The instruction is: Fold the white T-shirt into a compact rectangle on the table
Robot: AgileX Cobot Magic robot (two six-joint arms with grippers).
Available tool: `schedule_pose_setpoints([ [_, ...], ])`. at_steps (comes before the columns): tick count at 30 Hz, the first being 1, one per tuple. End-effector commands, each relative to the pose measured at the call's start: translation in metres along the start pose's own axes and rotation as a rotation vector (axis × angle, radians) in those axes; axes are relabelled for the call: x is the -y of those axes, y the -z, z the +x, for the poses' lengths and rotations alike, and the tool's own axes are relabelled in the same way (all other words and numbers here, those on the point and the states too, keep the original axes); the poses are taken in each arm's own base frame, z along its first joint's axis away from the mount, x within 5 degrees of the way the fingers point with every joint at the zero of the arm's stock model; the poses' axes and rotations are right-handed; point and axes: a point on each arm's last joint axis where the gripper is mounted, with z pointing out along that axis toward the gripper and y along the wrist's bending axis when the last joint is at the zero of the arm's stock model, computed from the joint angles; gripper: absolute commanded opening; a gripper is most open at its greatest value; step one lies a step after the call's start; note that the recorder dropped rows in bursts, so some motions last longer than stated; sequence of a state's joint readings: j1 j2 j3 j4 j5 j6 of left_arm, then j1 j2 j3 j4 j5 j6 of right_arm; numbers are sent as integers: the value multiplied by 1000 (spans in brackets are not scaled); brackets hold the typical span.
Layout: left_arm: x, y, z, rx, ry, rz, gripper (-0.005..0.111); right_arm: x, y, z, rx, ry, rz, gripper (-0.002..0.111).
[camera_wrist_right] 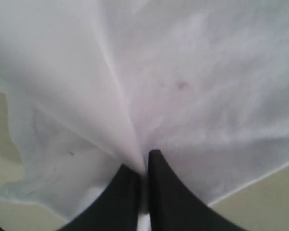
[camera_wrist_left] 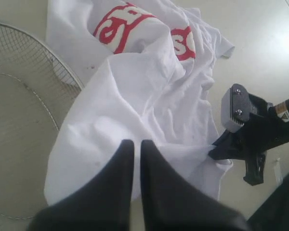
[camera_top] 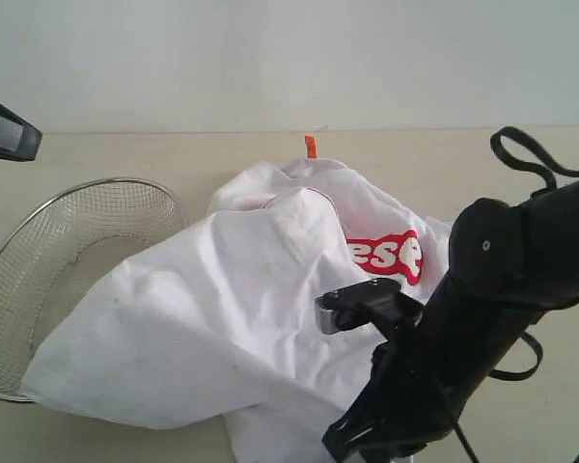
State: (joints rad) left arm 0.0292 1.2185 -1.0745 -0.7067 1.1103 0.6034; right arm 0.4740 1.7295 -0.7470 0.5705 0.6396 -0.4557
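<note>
The white T-shirt (camera_top: 232,309) lies crumpled in a raised heap on the beige table (camera_top: 125,444). Its red lettered band (camera_top: 386,256) faces right and the orange collar tag (camera_top: 311,147) sticks up at the far side. My right gripper (camera_wrist_right: 143,166) is shut on a fold of the shirt's white fabric near the front edge, and the cloth stretches away from the pinch. In the left wrist view the right gripper (camera_wrist_left: 216,152) grips the shirt's hem. My left gripper (camera_wrist_left: 136,147) hovers high at the left, shut with nothing between its fingers.
A round wire-mesh basket (camera_top: 96,185) stands at the left, with the shirt's left part draped over its rim (camera_wrist_left: 62,67). The black right arm (camera_top: 502,280) with its cable loops fills the front right. Part of the left arm (camera_top: 2,130) shows at the upper left.
</note>
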Motion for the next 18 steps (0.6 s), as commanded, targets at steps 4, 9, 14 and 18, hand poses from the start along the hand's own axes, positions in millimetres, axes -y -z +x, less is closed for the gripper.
schedule_pose_setpoints([
  [4,3,0,1,0,1,14,5,27,11,9,-57,-38,33,0],
  [9,3,0,1,-2,-1,11,5,43,16,14,-95,-75,63,0],
  [14,3,0,1,-2,-1,11,5,62,23,18,-102,-142,72,0],
  [18,3,0,1,-2,-1,11,5,74,28,21,-101,-189,91,0],
])
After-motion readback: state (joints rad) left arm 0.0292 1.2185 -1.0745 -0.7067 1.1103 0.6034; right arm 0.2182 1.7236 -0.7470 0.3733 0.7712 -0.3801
